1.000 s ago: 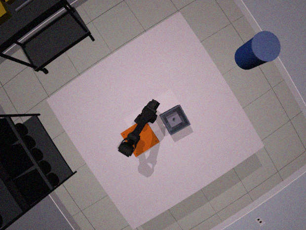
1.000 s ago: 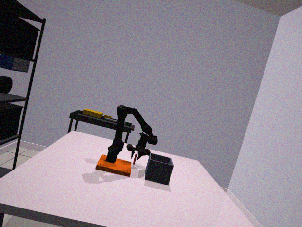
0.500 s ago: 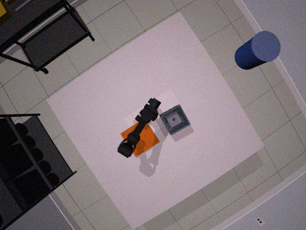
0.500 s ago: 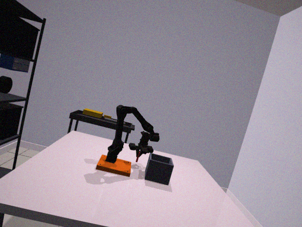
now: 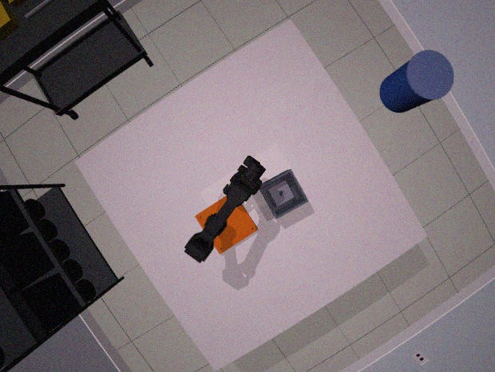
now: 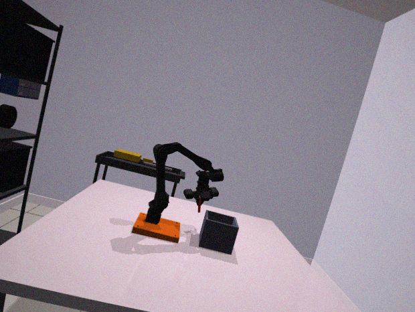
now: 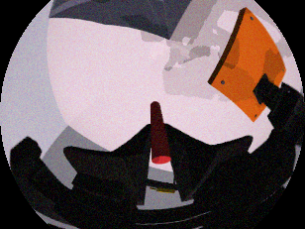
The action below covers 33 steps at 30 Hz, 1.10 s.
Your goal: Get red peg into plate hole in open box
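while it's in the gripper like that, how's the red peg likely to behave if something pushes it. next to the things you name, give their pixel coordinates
The red peg (image 6: 199, 206) (image 7: 156, 130) looks straight and unbending, so probably stiff. Being slim and held between the gripper's (image 6: 199, 202) (image 7: 160, 160) fingers with its lower end free, it might pivot if nudged. Its round end suggests it could roll if dropped.

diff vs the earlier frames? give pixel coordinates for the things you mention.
The gripper (image 5: 255, 184) (image 6: 200, 203) (image 7: 156, 127) has risen and shifted toward the open box (image 5: 298, 203) (image 6: 218, 234) (image 7: 116, 16), carrying the red peg (image 6: 199, 206) (image 7: 157, 130) up with it. The peg was between the fingers before and is now. The box and the orange base plate (image 5: 243, 227) (image 6: 171, 229) (image 7: 248, 54) stayed put.
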Available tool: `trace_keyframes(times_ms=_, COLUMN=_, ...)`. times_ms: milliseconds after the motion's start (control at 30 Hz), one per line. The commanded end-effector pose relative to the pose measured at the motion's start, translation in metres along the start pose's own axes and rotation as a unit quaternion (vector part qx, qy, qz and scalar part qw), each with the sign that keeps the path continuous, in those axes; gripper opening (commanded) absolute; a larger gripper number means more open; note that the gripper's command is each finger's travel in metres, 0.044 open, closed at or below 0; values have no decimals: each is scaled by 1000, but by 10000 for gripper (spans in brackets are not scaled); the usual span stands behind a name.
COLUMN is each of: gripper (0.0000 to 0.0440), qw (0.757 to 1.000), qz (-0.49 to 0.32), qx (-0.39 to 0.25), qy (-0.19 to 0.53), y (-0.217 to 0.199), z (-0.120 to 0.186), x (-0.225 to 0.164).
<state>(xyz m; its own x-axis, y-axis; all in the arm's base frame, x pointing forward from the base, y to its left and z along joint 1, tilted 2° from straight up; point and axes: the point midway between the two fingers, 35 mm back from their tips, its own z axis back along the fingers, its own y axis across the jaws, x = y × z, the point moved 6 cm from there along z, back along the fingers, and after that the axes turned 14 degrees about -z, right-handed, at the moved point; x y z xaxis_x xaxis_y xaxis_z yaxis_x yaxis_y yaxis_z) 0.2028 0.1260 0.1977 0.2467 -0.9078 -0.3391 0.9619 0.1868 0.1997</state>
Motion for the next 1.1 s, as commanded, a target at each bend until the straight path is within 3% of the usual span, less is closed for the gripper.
trace_keyframes(times_ms=0, gripper=0, qw=1000, qz=9, qx=28, qy=-6, y=5, z=20, x=1)
trace_keyframes(times_ms=500, gripper=0, qw=991, qz=-2, qx=107, qy=-86, y=27, z=93, x=34)
trace_keyframes(times_ms=1067, gripper=0, qw=987, qz=-62, qx=62, qy=-138, y=39, z=101, x=94)
